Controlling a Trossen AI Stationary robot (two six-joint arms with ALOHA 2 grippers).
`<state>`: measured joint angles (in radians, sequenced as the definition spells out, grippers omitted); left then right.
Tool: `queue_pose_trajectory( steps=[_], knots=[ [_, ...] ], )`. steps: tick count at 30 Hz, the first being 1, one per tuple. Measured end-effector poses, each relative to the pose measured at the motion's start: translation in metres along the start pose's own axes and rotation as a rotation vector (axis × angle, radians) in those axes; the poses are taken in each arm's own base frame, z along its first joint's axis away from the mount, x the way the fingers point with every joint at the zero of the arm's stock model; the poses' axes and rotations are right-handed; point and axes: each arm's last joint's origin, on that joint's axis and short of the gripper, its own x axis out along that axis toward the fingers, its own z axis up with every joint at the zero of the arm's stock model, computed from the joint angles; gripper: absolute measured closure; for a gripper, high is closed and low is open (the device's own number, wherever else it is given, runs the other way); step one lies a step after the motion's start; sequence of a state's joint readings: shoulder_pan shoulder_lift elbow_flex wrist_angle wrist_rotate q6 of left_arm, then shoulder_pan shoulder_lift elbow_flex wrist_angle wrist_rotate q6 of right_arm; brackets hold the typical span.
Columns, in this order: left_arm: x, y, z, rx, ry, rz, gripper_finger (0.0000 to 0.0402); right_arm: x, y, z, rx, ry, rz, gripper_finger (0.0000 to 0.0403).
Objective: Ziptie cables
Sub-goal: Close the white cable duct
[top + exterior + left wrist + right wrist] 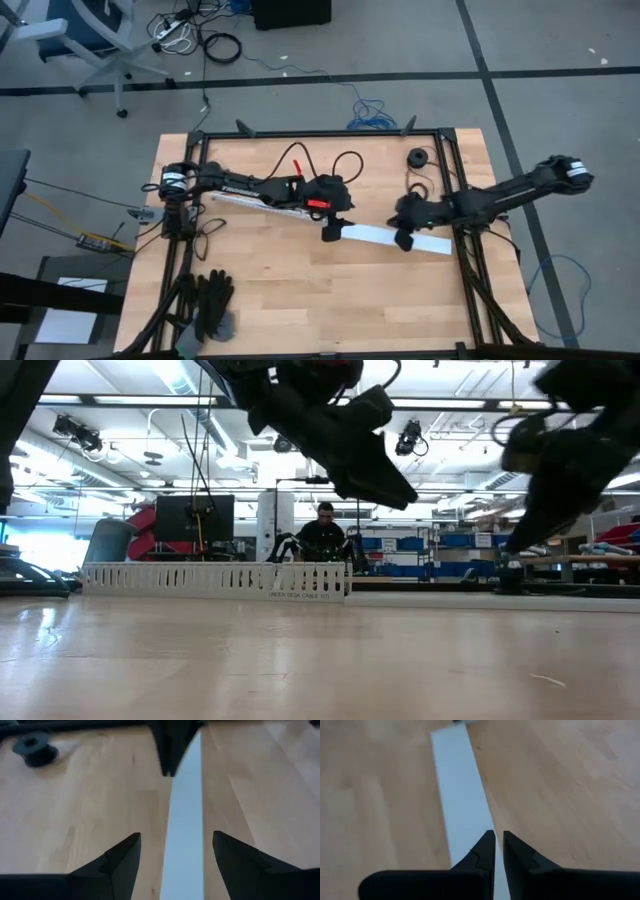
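Nearest the front edge of the wooden table (pixel 300 310) lay a pair of black gloves (pixel 212 300), well apart from the work. Farther in, a flat white strip (pixel 378 235) lay slantwise across the middle of the table. The left gripper (pixel 175 840) hung over one end of it with its fingers (pixel 122 857) spread well apart, one to each side of the strip, and had hold of nothing. The right gripper (pixel 499 835) hung over the strip's other end with its fingers all but closed on each other, only a thin slit between them, and nothing could be seen gripped there. Behind the left gripper, under that arm, the long white slotted channel (pixel 250 201) lay on the table, in line with the strip. The cables could not be told apart from the arm's own black cords. A small black spool (pixel 416 158) sat near the table's far edge. Beyond the table, a person (pixel 325 530) sat in the workshop.
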<state>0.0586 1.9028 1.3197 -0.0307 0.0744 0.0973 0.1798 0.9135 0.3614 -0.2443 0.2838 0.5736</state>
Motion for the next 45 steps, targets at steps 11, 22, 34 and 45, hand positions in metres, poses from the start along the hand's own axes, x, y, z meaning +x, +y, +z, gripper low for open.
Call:
queue_pose_trajectory(
  steps=[11, 22, 34, 45],
  knots=[
    [0.036, 0.0, 0.009, 0.008, -0.058, -0.104, 0.0176, -0.028, -0.024, -0.024, 0.068, -0.139, 0.097, 0.0383],
    [0.093, 0.0, -0.006, -0.004, -0.001, -0.118, 0.0176, -0.029, -0.024, -0.024, 0.046, -0.145, 0.115, 0.0383],
    [0.126, -0.017, -0.023, -0.185, 0.037, -0.146, 0.0179, -0.029, -0.024, -0.024, -0.005, -0.147, 0.119, 0.0383],
    [0.127, -0.071, -0.024, -0.199, 0.054, -0.098, 0.0179, -0.029, -0.023, -0.024, -0.024, -0.136, 0.151, 0.0383]
  ],
)
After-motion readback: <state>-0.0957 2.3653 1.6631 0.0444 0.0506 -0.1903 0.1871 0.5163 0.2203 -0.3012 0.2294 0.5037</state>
